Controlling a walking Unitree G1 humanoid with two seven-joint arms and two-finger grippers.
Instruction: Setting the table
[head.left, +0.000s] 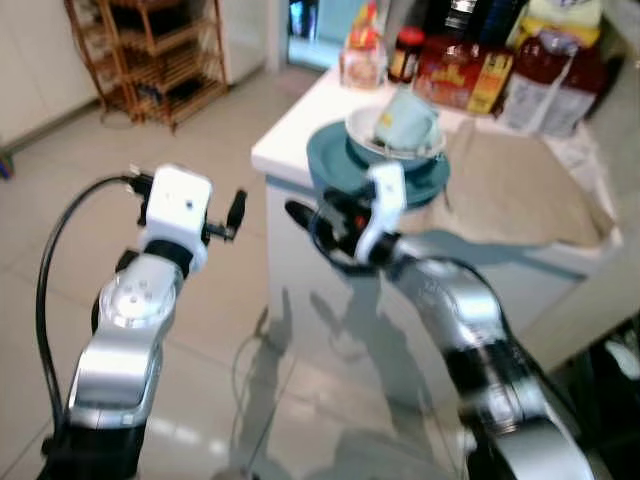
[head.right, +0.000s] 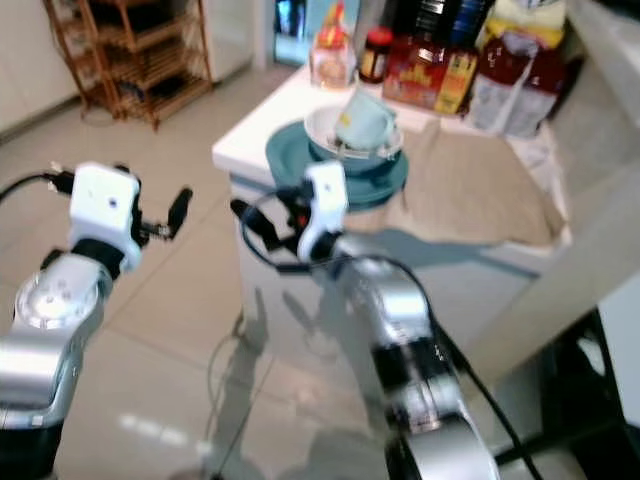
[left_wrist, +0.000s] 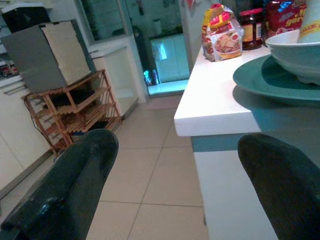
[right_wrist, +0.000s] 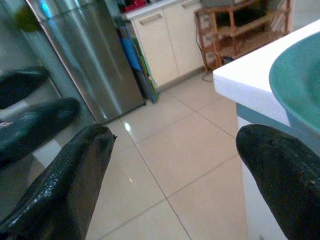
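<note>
One teal plate (head.left: 340, 165) sits at the near corner of the white table (head.left: 290, 135), and on it one white bowl (head.left: 365, 135) holding one pale blue cup (head.left: 405, 120) tipped on its side. Beside the plate a beige cloth (head.left: 510, 185) covers the table's right part. Along the far edge stand one red-lidded jar (head.left: 405, 55), one snack bag (head.left: 362, 50), one red box (head.left: 462, 75) and a red-filled pack (head.left: 555, 75); other bottles behind are too blurred to count.

The right gripper (right_wrist: 175, 165) hangs just above table height, off the plate's rim, its two fingers (right_wrist: 70, 175) spread wide with nothing between them. The left gripper (left_wrist: 175, 185) is held over the tiled floor (head.left: 230, 300), to the left of the table and apart from it, pointing toward the table's edge; its two fingers (left_wrist: 75, 175) are likewise spread and empty.

One wooden rack (head.left: 160, 55) stands against the far wall. A steel fridge (right_wrist: 85, 55) shows in the right wrist view.
</note>
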